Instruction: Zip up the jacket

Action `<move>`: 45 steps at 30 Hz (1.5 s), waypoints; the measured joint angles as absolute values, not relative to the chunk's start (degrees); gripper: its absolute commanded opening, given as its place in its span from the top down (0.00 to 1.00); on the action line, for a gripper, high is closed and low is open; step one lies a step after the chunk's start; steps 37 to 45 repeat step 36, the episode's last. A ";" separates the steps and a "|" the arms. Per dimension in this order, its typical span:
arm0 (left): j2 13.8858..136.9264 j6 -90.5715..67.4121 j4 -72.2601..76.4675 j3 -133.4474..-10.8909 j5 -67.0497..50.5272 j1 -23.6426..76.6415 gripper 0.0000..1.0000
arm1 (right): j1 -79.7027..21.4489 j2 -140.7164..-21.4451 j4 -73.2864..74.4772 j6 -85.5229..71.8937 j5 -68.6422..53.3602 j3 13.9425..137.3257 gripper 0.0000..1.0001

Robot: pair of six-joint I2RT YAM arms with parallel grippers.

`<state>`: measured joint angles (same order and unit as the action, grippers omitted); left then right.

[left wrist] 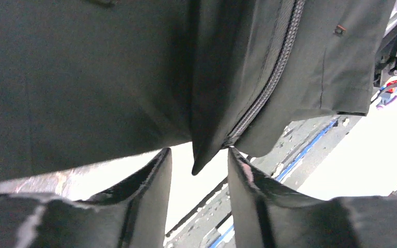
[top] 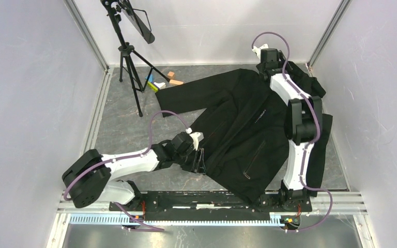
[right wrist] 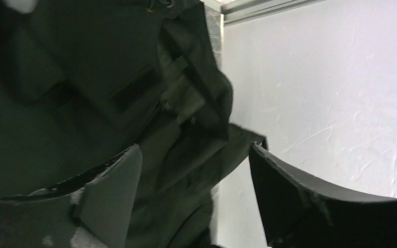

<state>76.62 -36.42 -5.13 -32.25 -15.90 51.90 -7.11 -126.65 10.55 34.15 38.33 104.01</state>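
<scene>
The black jacket (top: pixel 243 129) lies spread on the grey table, hood toward the back right. My left gripper (top: pixel 200 164) is at the jacket's lower left hem. In the left wrist view it (left wrist: pixel 199 152) is open. A pointed corner of the hem (left wrist: pixel 201 155) with the zipper teeth (left wrist: pixel 269 88) hangs between the fingertips, and neither finger is closed on it. My right gripper (top: pixel 264 71) is over the collar and hood at the back. In the right wrist view it (right wrist: pixel 194 147) is open, with folds of jacket fabric (right wrist: pixel 186 129) between the fingers.
A black tripod (top: pixel 129 57) stands at the back left, with small coloured blocks (top: pixel 161 81) beside its feet. White walls close in on the left, back and right. A metal rail (top: pixel 212 199) runs along the front edge.
</scene>
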 measured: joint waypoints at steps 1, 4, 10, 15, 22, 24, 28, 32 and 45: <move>76.05 -36.49 -6.35 -32.25 -15.40 51.90 0.36 | -7.53 -123.39 11.53 31.51 37.28 101.16 0.12; 73.10 -36.47 -9.56 -32.32 -14.74 51.90 0.21 | -9.54 -112.75 13.63 23.88 33.43 93.21 0.08; 60.42 -36.10 -16.95 -33.67 -11.49 51.88 0.09 | -18.83 -87.96 17.98 9.69 23.40 79.70 0.02; 47.37 -33.50 -25.91 -41.85 -7.35 51.86 0.00 | -20.08 -64.14 19.27 0.25 4.38 63.96 0.02; 38.09 -29.12 -27.46 -59.20 -2.46 51.86 0.00 | -19.77 -37.01 19.92 -6.85 -5.10 54.85 0.02; 35.79 -28.10 -27.07 -61.54 -1.78 51.86 0.00 | -19.77 -32.97 20.01 -7.25 -4.67 54.96 0.02; 31.66 -25.80 -26.48 -64.27 0.67 51.86 0.00 | -19.77 -27.49 22.24 -6.52 -1.02 55.77 0.02; 27.79 -23.92 -26.63 -64.34 3.33 51.86 0.00 | -19.77 -22.46 23.09 -4.73 3.38 56.12 0.02; 25.10 -22.76 -27.09 -64.86 6.26 51.86 0.00 | -19.75 -17.43 22.85 -3.09 6.94 56.12 0.02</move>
